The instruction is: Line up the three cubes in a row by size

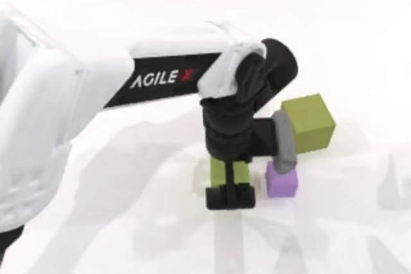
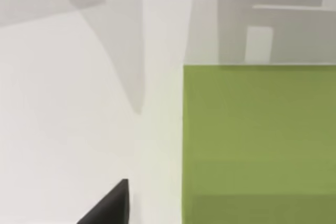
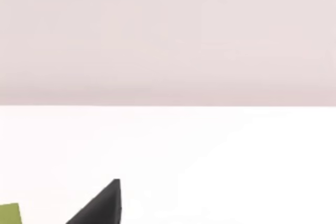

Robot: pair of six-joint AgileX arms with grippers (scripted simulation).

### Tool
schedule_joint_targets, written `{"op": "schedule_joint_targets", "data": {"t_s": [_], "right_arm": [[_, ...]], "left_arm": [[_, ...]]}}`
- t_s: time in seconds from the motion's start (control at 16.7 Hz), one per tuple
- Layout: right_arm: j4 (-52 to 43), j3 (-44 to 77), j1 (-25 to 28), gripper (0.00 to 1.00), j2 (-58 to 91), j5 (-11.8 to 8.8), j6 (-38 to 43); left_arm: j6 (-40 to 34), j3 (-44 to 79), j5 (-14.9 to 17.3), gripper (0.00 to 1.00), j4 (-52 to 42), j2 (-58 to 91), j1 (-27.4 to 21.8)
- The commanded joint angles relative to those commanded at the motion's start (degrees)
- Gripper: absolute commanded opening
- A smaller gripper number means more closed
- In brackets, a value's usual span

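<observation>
Table [image 1: 359, 43]: white, carrying all three cubes a little right of centre in the top view.
Left arm: reaches in from the table's left, its wrist over the cubes.
Left gripper [image 1: 230, 197]: pointed down at the lime cube; whether its fingers are apart or clamped cannot be told, as the wrist hides them from above and the left wrist view shows only one dark fingertip [image 2: 107, 208].
Right arm: out of the top view; its gripper cannot be judged, the right wrist view giving only one dark tip.
Olive-green cube [image 1: 308, 122]: largest, farthest right and farther back.
Lime-green cube [image 1: 229, 172]: medium, under the left gripper, just left of the purple one.
Purple cube [image 1: 282, 182]: smallest, in front of the olive cube, near it.
Progress: purple sits between the two greens, so no size order yet; I judge the lime cube not in hand, with most of the lining-up left.
</observation>
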Motion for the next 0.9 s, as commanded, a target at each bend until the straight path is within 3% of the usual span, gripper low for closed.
{"op": "schedule_joint_targets", "data": {"t_s": [0.3,0.66,0.9], "right_arm": [[0.0,0.0,0.0,1.0,0.0,0.0,0.0],[0.0,0.0,0.0,1.0,0.0,0.0,0.0],[0.0,0.0,0.0,1.0,0.0,0.0,0.0]], "left_arm": [[0.0,0.94,-0.04,1.0,-1.01,-0.21,0.21],[-0.05,9.32,-0.05,1.0,-12.64,-3.0,1.05],[-0.1,10.53,-0.04,1.0,-14.11,-3.61,1.22]]}}
